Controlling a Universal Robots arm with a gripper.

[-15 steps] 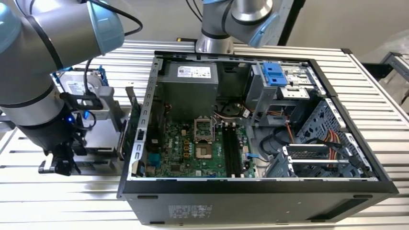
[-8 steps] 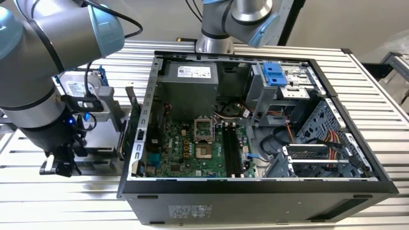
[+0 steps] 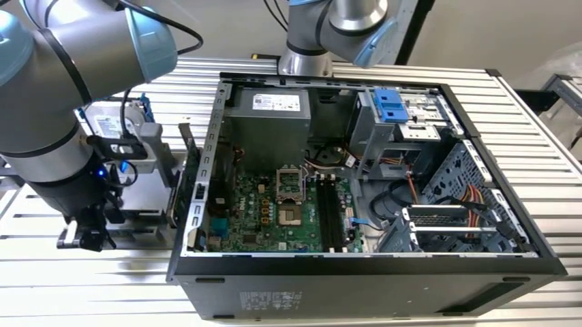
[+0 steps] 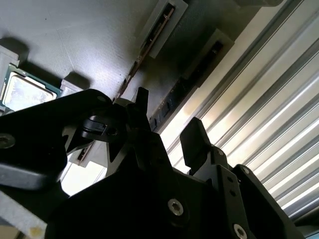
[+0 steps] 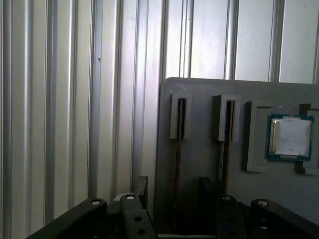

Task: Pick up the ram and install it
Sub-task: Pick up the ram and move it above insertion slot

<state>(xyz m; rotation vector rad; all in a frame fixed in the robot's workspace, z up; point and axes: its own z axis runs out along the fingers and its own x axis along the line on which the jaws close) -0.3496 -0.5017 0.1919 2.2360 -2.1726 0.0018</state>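
Observation:
In both wrist views, two thin dark ram sticks stand on edge in the slots of a grey holder [image 5: 199,99]. My gripper [image 5: 174,191] is open above the holder, its fingers [image 5: 142,186] spread on either side of the ram [image 5: 179,144] farther from the processor. The second wrist view shows the same ram [image 4: 192,77] running between the gripper [image 4: 168,127] fingertips. Whether the fingers touch the stick I cannot tell. In the exterior view the gripper [image 3: 86,235] hangs low at the left, beside the open computer case [image 3: 364,170]. The board's long black memory slots [image 3: 332,211] lie inside the case.
The other ram stick [image 5: 224,144] stands one slot over. A square silver processor chip [image 5: 290,137] sits in a holder pocket. A silver hard drive [image 3: 114,122] with a blue handle stands behind the arm. The ribbed metal table [image 3: 91,293] runs around the case.

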